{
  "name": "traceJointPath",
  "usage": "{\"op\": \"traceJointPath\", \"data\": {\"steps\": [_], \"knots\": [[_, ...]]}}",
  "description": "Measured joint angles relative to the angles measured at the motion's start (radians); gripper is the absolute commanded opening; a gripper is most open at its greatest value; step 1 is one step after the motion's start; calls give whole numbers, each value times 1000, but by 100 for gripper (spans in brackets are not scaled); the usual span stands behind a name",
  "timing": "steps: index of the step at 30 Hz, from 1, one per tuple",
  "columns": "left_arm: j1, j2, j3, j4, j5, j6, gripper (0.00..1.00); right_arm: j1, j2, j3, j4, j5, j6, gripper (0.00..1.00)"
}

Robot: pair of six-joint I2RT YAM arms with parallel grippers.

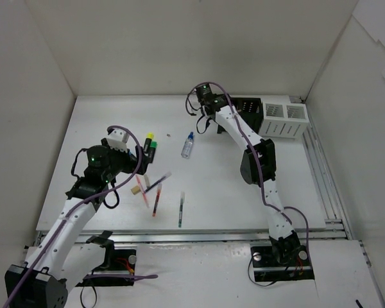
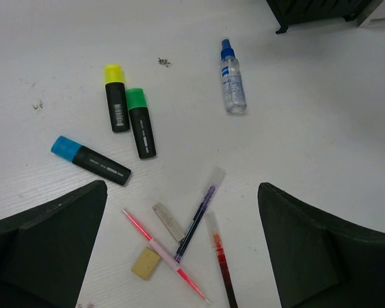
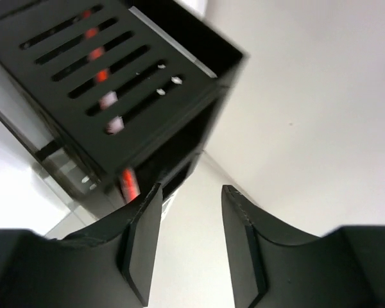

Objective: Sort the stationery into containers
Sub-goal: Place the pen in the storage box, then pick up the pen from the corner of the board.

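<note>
My left gripper (image 2: 183,256) is open and empty, hovering over a cluster of stationery; it shows in the top view (image 1: 132,152). Below it lie a pink-red pen (image 2: 163,253), a purple pen (image 2: 199,215), a red-orange pen (image 2: 221,266), a tan eraser (image 2: 145,263) and a whitish eraser (image 2: 169,221). Further off lie the yellow-capped (image 2: 115,97), green-capped (image 2: 140,122) and blue-capped (image 2: 90,160) highlighters and the clear bottle (image 2: 231,85). My right gripper (image 3: 191,247) is open and empty beside the black organiser (image 3: 115,83), which holds a red pen (image 3: 126,183).
Two white perforated bins (image 1: 284,119) stand right of the black organiser (image 1: 248,110) at the back. A green pen (image 1: 181,210) lies apart toward the table's front edge. White walls enclose the table on three sides.
</note>
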Motion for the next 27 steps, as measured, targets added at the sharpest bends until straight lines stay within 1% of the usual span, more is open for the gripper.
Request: {"op": "traceJointPath", "data": {"steps": [1, 4, 5, 6, 7, 8, 9, 11, 13, 15, 18, 20, 22, 24, 27], "knots": [[0, -5, 5, -2, 1, 0, 99, 3, -5, 11, 1, -15, 16, 43], [0, -21, 29, -13, 8, -6, 99, 14, -50, 18, 5, -57, 56, 45], [0, -28, 35, -17, 11, -10, 99, 20, -77, 18, 6, -73, 72, 49], [0, -38, 40, -19, 15, -15, 99, 27, -107, 18, 9, -87, 95, 51], [0, -50, 42, -23, 17, -21, 99, 34, -138, 15, 15, -98, 114, 69], [0, -61, 44, -29, 17, -25, 99, 44, -179, 11, 23, -111, 148, 89], [0, -72, 44, -35, 16, -34, 99, 53, -227, -2, 37, -125, 188, 98], [0, -90, 47, -56, -5, -57, 100, 74, -333, -51, 70, -144, 275, 98], [0, -98, 53, -87, -36, -89, 99, 92, -457, -132, 102, -164, 428, 98], [0, -104, 58, -125, -74, -124, 99, 114, -566, -219, 126, -180, 621, 98], [0, -124, 59, -197, -143, -184, 99, 131, -724, -419, 168, -216, 962, 98], [0, -152, 58, -254, -207, -231, 99, 140, -801, -573, 191, -260, 1151, 98], [0, -191, 53, -289, -267, -273, 99, 154, -842, -718, 193, -278, 1309, 98], [0, -232, 37, -307, -319, -314, 99, 193, -845, -838, 196, -270, 1417, 98], [0, -270, 8, -330, -376, -363, 99, 311, -829, -1001, 187, -263, 1550, 98]]}}
